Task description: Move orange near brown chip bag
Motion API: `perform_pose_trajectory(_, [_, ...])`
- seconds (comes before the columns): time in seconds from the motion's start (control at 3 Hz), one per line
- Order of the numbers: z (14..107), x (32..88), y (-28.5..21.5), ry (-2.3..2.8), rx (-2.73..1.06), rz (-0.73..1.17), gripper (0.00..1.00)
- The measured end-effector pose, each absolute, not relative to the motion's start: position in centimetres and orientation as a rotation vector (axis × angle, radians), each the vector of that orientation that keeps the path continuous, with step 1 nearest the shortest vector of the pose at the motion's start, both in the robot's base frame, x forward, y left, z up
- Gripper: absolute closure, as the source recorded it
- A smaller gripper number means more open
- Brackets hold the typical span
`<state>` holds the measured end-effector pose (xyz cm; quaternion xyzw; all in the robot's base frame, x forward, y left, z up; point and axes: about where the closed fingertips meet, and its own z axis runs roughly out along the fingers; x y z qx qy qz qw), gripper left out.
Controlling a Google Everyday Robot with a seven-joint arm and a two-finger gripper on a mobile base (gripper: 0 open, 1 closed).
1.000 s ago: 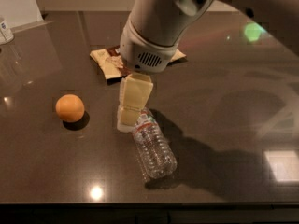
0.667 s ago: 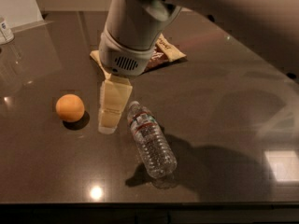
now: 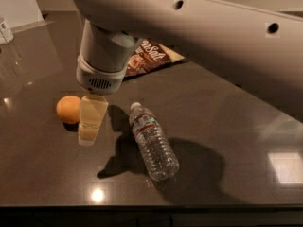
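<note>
The orange (image 3: 67, 109) sits on the dark table at the left. My gripper (image 3: 90, 126) hangs from the big white arm just to the right of the orange, its cream fingers (image 3: 91, 117) pointing down, close beside the fruit. The brown chip bag (image 3: 150, 57) lies flat at the back of the table, partly hidden behind my wrist. It is well apart from the orange.
A clear plastic water bottle (image 3: 152, 141) lies on its side right of the gripper. The dark table (image 3: 227, 126) ends at a front edge near the bottom. A white-labelled container (image 3: 4, 30) stands at the far left back.
My arm and gripper have moved left, away from the bottle and up to the orange's right side. The orange, bottle and bag have not moved.
</note>
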<state>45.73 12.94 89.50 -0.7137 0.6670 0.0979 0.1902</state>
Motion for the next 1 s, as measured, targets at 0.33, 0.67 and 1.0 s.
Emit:
perform_pose_trajectory(0.33, [87.9, 47.2, 14.4, 1.895, -1.978, 0.267, 0.00])
perform_pose_trajectory(0.67, [87.1, 48.2, 15.9, 1.913, -1.964, 0.275, 0.00])
perform_pose_trajectory(1.0, [86.4, 48.9, 17.0, 1.938, -1.951, 0.291, 0.00])
